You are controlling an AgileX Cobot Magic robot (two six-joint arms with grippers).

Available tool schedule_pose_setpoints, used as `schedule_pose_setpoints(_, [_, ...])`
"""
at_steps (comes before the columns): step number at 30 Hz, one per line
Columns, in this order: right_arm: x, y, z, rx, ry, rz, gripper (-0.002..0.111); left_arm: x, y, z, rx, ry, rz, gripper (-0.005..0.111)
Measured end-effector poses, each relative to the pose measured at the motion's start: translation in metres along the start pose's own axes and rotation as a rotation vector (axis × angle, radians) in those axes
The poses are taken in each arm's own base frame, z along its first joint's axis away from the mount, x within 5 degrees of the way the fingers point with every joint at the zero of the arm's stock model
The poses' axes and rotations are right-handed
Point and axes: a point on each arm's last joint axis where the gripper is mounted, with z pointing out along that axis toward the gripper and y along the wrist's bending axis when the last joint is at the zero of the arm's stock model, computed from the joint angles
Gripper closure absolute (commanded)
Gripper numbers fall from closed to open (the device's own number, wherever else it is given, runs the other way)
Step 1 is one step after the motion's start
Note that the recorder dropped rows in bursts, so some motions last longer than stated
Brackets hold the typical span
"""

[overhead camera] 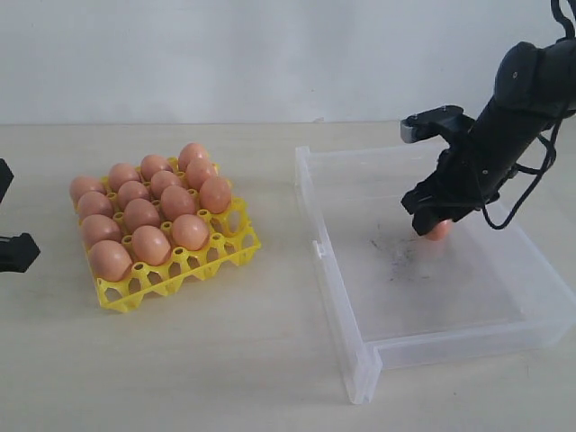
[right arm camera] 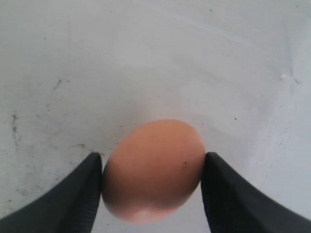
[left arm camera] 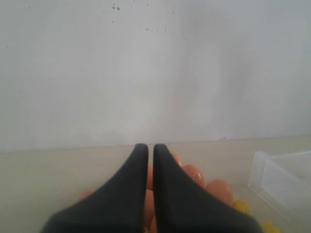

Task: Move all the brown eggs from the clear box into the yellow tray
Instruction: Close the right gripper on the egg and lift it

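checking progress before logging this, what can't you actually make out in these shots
Exterior view: left gripper cut off by the frame edge.
Exterior view: brown egg mostly hidden under right gripper; lifted or resting, unclear.
Left wrist view: yellow tray blurred, mostly behind shut fingers.

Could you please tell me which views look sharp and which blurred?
Exterior view: evenly lit, sharp, though the clear box looks faint against the table. Left wrist view: the left tool is blurred, the brown eggs behind it soft. Right wrist view: the egg between the open fingers is fairly sharp.
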Motion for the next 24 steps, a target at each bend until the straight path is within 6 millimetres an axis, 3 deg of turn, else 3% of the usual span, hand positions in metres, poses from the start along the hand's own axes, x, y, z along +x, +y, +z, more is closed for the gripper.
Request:
schedule_pose_setpoints(10, [0.004,0.0,0.01,-0.012,0.038,0.208,0.048,0.0,0.0,0.0,0.0,0.0,0.0,0.103])
schedule_pose_setpoints(14, [-0.002,-0.004,0.011,0.02,-0.036,0.274,0.048,0.0,0.0,0.0,0.0,0.0,0.0,0.103])
schedule_pose_setpoints(16, [-0.006,-0.006,0.011,0.037,-0.079,0.295,0.062,0.0,0.0,0.0,0.0,0.0,0.0,0.103])
schedule_pose_setpoints(17, [-0.006,-0.006,0.011,0.038,-0.083,0.295,0.082,0.0,0.0,0.0,0.0,0.0,0.0,0.103])
schedule_pose_setpoints(19, [-0.005,-0.006,0.011,0.036,-0.07,0.276,0.108,0.0,0.0,0.0,0.0,0.0,0.0,0.103])
schedule_pose_setpoints(24, [-0.004,-0.004,0.008,0.025,-0.046,0.183,0.109,0.0,0.0,0.0,0.0,0.0,0.0,0.103])
